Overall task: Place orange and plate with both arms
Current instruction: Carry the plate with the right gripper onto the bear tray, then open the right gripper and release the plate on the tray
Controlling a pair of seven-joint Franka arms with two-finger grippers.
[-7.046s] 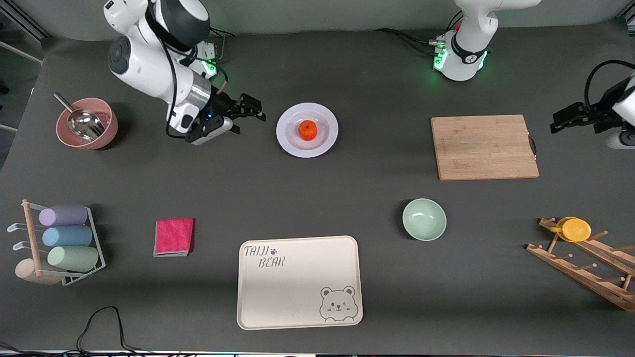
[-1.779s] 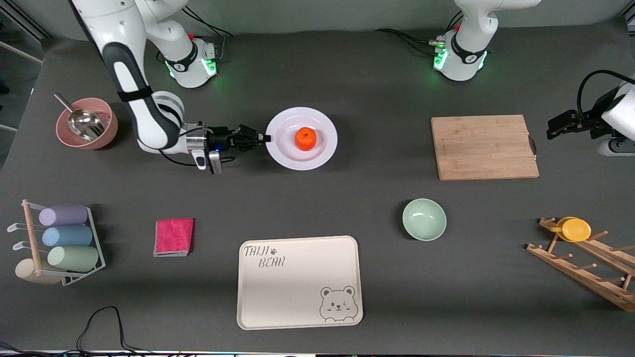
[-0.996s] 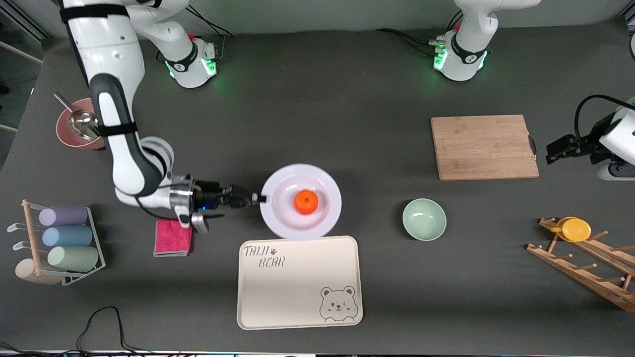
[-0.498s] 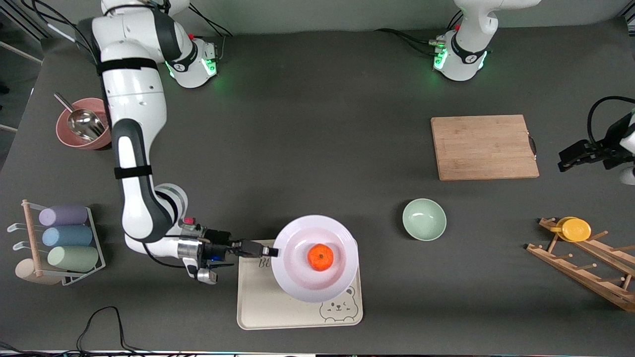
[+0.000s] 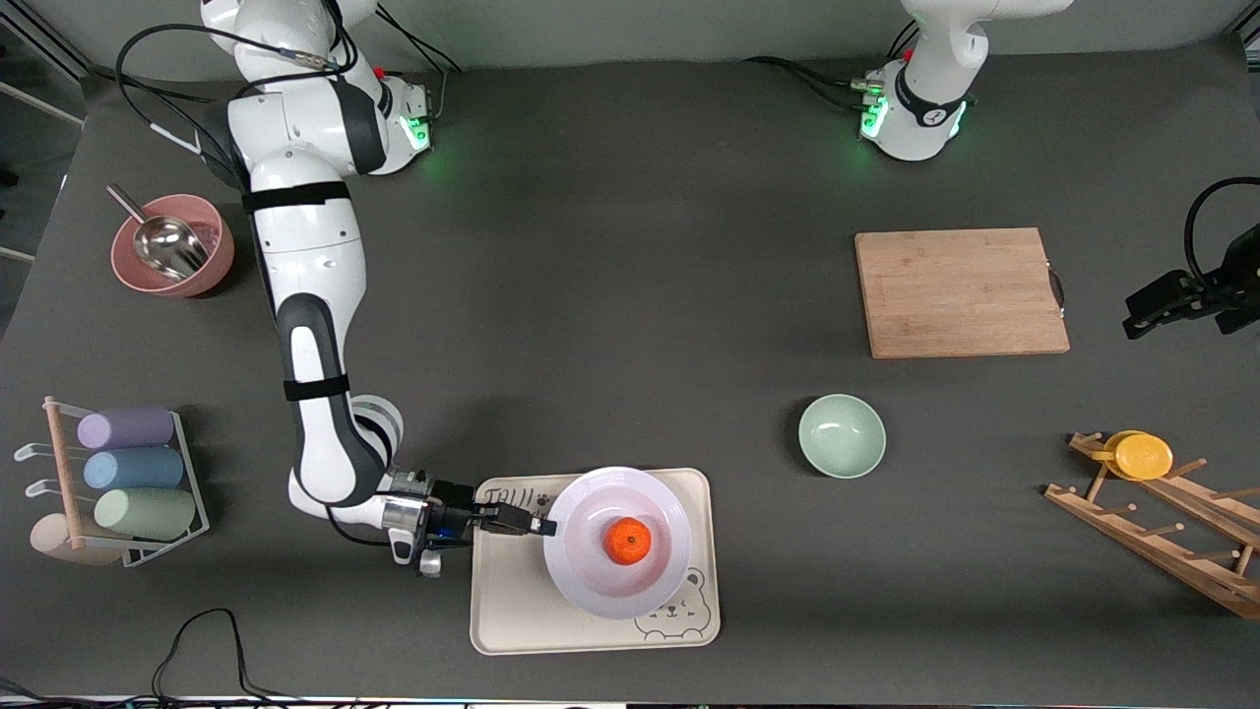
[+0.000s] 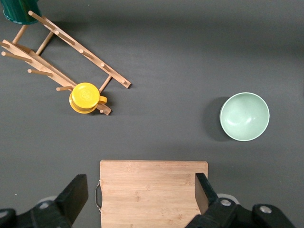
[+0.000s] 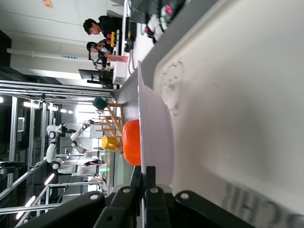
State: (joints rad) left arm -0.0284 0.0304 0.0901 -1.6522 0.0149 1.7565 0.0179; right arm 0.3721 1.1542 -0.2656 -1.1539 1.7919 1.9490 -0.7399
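Centrally, orange (image 5: 627,541): sits in the white plate (image 5: 591,591). Plate: over the cream bear tray (image 5: 512,620), at the tabletop (image 5: 610,295) edge nearest the front camera; rim pinched by right tool (image 5: 539,527), fingers shut on it. Left tool (image 6: 140,202): fingers spread wide, empty, waiting above the wooden cutting board (image 5: 960,291).
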